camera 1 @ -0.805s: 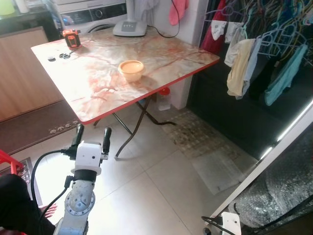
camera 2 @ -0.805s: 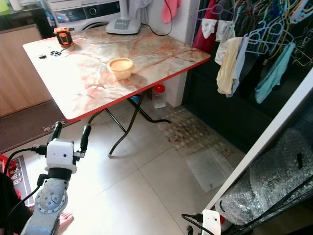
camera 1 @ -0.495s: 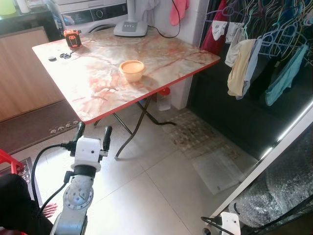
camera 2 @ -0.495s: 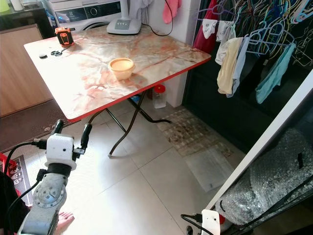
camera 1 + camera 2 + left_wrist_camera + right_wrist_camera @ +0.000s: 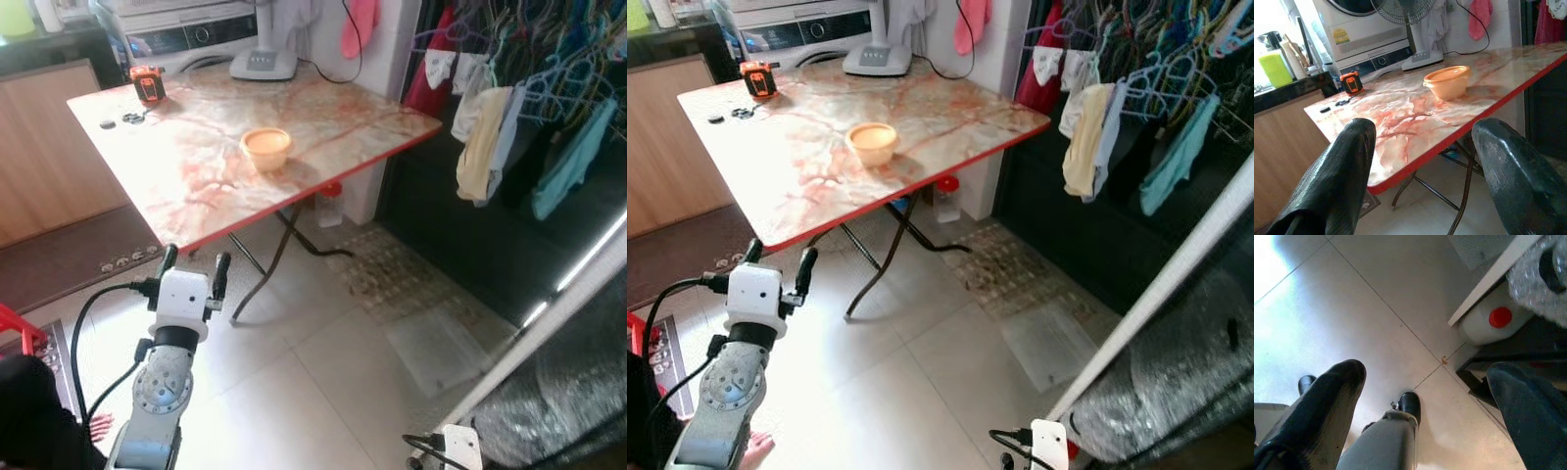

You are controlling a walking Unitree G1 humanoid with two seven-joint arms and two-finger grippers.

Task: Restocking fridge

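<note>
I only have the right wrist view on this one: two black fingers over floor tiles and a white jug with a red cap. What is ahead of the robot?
Observer: A folding table with a marbled top and red edge; an orange bowl sits on it.
Operator: Anything else on the table?
Observer: An orange tape measure near its far corner, and a fan base at the back.
Operator: Where is the left gripper?
Observer: The left gripper is raised, open and empty, pointing at the table's near edge.
</note>
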